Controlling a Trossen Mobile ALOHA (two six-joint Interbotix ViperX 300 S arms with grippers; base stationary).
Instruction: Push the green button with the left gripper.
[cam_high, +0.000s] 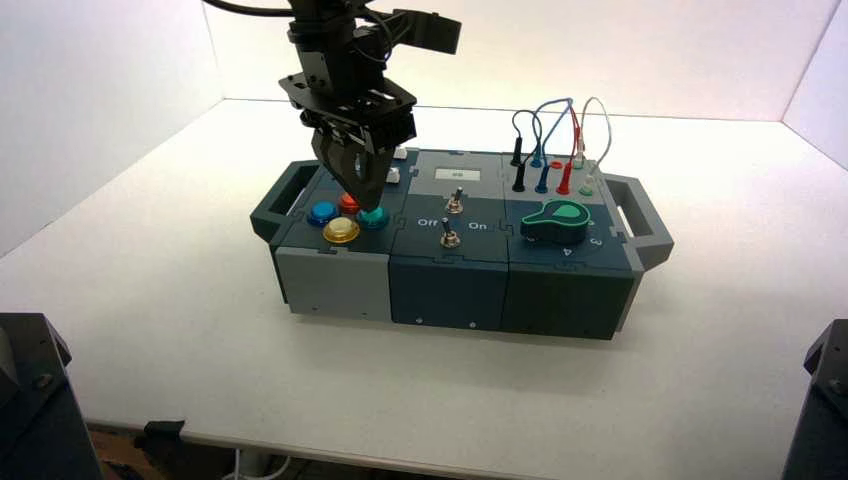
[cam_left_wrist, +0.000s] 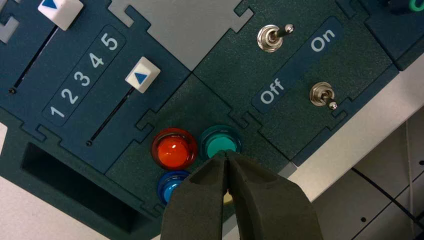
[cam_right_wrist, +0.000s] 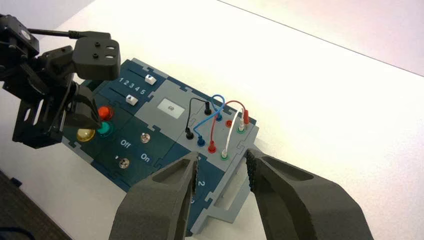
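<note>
- Fingers (cam_left_wrist: 210, 172) of the left gripper (cam_left_wrist: 227, 157) were pressed together into one point, holding nothing.
- That point sat at the near edge of the green button (cam_left_wrist: 220, 143), seemingly just above it; the dome lay slightly ahead of the tip.
- Red button (cam_left_wrist: 174, 149) sat just beside the green one, blue button (cam_left_wrist: 170, 186) close by.
- Right gripper (cam_right_wrist: 221, 172) waited well apart, fingers spread and empty.

Beside the gripper's tips sit a red button (cam_left_wrist: 173, 150) and blue button (cam_left_wrist: 170, 186), with two white sliders (cam_left_wrist: 142, 75) and two toggle switches (cam_left_wrist: 272, 36) beyond, all on the box (cam_high: 450, 290).
</note>
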